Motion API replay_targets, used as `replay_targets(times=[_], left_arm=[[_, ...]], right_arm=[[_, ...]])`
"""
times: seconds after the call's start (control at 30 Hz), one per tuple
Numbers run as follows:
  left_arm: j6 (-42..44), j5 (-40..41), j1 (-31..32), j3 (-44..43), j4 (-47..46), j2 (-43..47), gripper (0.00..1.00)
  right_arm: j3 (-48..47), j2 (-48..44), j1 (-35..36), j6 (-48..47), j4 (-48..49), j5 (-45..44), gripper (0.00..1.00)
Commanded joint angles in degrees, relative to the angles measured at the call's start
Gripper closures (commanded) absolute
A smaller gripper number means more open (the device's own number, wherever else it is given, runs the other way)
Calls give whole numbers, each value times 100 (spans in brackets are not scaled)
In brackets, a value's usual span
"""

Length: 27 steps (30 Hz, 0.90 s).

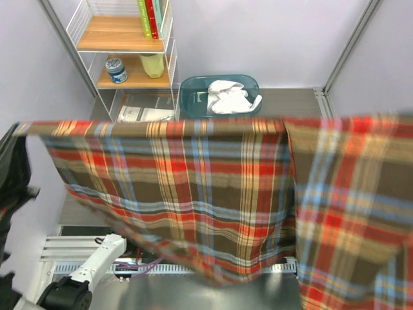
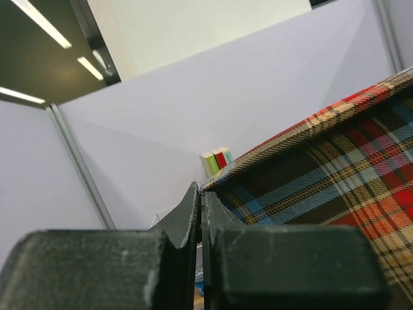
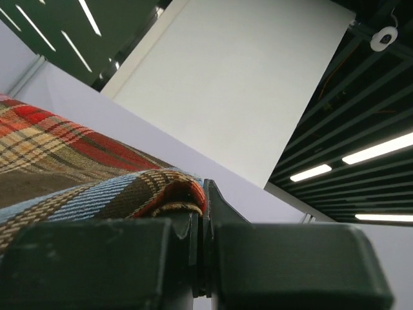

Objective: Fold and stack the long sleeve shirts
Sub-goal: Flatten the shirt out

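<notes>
**Overhead, plaid flannel (image 1: pixel 174 174) held up by two pinched edges**

Top view only:
- Flannel hangs like a curtain across the middle of the frame. Top edge is taut and nearly level; lower hem sags toward bottom centre.
- A second panel of it at the right, close to the lens and blurred, runs off the right and bottom edges.
- Behind it, upper centre: teal tub (image 1: pixel 191 97) with the white shirt (image 1: pixel 229 97) crumpled inside.
- Upper left: wire shelf (image 1: pixel 169 61) with books (image 1: pixel 150 16) and a jar (image 1: pixel 117 70).
- Neither wrist view shows tub or white shirt. My left wrist catches only the book tops, small, at mid-frame.

Wrist views only:
- My left pincer (image 2: pixel 201 188) is closed. The flannel's edge starts right at the fingertips and runs to the upper right.
- My right pincer (image 3: pixel 204 188) is clamped on a bunched fold of hem, which bulges out at the left of the tips.

Hard to make out:
- From above, my right pincer is not visible.
- My left shows only as a dark blur at the left edge, by the flannel's top corner.
- Sleeves cannot be picked out, and the table is mostly covered.

Pose:
- Both wrist cameras look upward past the fingertips at wall and ceiling lights (image 3: pixel 322 171).
- My left arm (image 1: pixel 97 258) shows its pale link at lower left, from above.
</notes>
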<state>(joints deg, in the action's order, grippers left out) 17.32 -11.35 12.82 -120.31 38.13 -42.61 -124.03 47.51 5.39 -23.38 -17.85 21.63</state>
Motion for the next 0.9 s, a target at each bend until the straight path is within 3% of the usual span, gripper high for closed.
replay_targets(times=[0.0, 0.13, 0.3, 0.4, 0.5, 0.67, 0.77, 0.87], left_arm=[[227, 1294, -43, 822, 169, -827, 100], [665, 988, -43, 2983, -542, -547, 100], [975, 1021, -51, 5696, -1690, -573, 100], [1238, 854, -51, 6744, -2455, -923, 100], [1554, 898, -86, 7310, -3395, -1792, 100], [1529, 792, -271, 6821, -3954, -3854, 100], [1485, 802, -289, 5872, -3507, -4797, 100], [1546, 924, -289, 5013, -3111, -5291, 100]], right_arm=[[1121, 997, 6, -808, 281, -688, 99], [2968, 927, 6, -1010, 651, -89, 99], [5523, 962, 6, -1239, 1607, -9, 99], [6545, 1304, 6, -1293, 2442, 140, 99], [6936, 2050, 24, -1266, 2856, 184, 99], [6771, 3700, 76, -1398, 3243, -44, 96], [6157, 4536, 208, -1433, 3051, -403, 87], [5384, 4969, 243, -1380, 2604, -782, 70]])
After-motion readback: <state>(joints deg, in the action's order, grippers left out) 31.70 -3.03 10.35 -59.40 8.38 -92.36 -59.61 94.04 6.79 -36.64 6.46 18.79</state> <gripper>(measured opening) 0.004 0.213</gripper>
